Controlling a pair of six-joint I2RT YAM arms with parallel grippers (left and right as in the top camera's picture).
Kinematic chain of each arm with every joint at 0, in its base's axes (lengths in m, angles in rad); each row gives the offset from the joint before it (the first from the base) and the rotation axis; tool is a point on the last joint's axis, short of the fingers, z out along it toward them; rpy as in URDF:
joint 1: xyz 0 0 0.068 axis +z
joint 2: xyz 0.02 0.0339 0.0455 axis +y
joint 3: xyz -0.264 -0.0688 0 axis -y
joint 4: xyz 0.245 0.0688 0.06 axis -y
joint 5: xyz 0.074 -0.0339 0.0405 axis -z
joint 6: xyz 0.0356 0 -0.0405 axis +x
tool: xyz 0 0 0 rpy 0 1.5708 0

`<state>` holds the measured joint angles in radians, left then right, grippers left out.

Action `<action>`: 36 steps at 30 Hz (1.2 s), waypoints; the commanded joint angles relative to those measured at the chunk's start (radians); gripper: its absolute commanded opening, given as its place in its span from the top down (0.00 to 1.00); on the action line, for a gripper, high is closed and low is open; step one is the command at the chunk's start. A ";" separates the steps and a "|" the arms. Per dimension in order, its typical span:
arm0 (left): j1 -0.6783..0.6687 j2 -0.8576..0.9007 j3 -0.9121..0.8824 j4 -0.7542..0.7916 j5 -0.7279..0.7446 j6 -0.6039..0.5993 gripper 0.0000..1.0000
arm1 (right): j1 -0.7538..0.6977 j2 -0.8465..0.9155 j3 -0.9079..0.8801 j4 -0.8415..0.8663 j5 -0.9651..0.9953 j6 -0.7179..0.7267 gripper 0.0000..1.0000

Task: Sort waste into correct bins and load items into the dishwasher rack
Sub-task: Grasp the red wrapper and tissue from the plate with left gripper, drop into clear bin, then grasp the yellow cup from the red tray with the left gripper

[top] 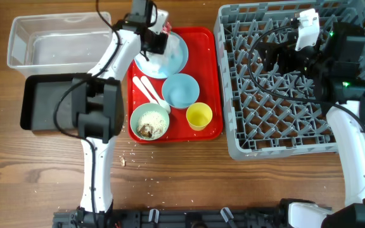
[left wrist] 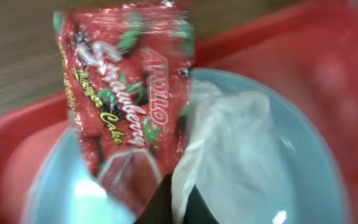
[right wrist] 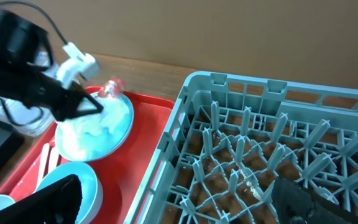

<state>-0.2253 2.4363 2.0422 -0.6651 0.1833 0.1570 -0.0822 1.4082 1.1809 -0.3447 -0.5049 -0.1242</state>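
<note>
My left gripper (top: 155, 43) is down on the pale blue plate (top: 176, 58) at the back of the red serving tray. In the left wrist view its dark fingers (left wrist: 176, 208) pinch the red snack wrapper, beside the crumpled white tissue (left wrist: 229, 149) on the plate (left wrist: 309, 180). My right gripper (top: 266, 60) hangs open and empty over the grey dishwasher rack (top: 284, 136), with its fingers (right wrist: 179, 205) spread wide above the pegs. The pale green bowl (top: 149, 121) holds rice-like scraps.
On the red tray (top: 211, 82) are a pale blue bowl (top: 180, 90), a yellow cup (top: 199, 116) and a white fork and spoon (top: 149, 90). The clear tub (top: 49, 41) and the black tray (top: 40, 101) stand to the left. Crumbs lie on the table near the front.
</note>
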 commanded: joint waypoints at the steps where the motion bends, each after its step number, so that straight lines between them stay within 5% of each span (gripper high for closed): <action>1: 0.057 -0.237 0.008 -0.063 0.005 -0.153 0.96 | -0.001 0.010 0.022 -0.002 -0.013 0.023 0.00; 9: 0.337 -0.274 -0.003 -0.200 -0.111 -0.394 0.96 | -0.001 0.010 0.022 0.016 -0.013 0.022 0.00; 12: 0.431 -0.192 -0.014 -0.100 -0.109 -0.323 0.95 | -0.002 0.010 0.022 0.032 -0.013 0.023 0.00; 13: 0.438 -0.154 -0.014 -0.069 -0.107 -0.321 0.87 | -0.001 0.010 0.022 0.029 -0.013 0.023 0.00; 14: 0.438 -0.127 -0.014 -0.050 -0.106 -0.322 0.48 | -0.001 0.010 0.022 0.029 -0.013 0.023 0.00; 15: 0.436 -0.121 -0.014 -0.045 -0.106 -0.321 0.25 | -0.001 0.010 0.022 0.030 -0.013 0.023 0.00; 18: 0.436 -0.150 -0.011 -0.039 -0.105 -0.318 0.07 | -0.001 0.010 0.022 0.030 -0.013 0.023 0.00; 20: 0.435 -0.192 -0.011 -0.050 -0.077 -0.310 0.07 | -0.001 0.010 0.022 0.031 -0.013 0.022 0.00; 22: 0.416 -0.254 -0.011 -0.097 0.079 -0.216 0.17 | -0.001 0.010 0.022 0.031 -0.013 0.023 0.00; 28: 0.233 -0.304 -0.013 -0.359 0.333 -0.134 0.15 | 0.000 0.010 0.021 0.025 -0.013 0.036 0.00; 36: -0.118 -0.264 -0.049 -0.627 0.241 -0.007 0.29 | 0.000 0.010 0.022 0.002 -0.013 0.050 0.00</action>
<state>-0.2764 2.1448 2.0304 -1.2720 0.4576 0.1040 -0.0822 1.4086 1.1809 -0.3355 -0.5053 -0.0898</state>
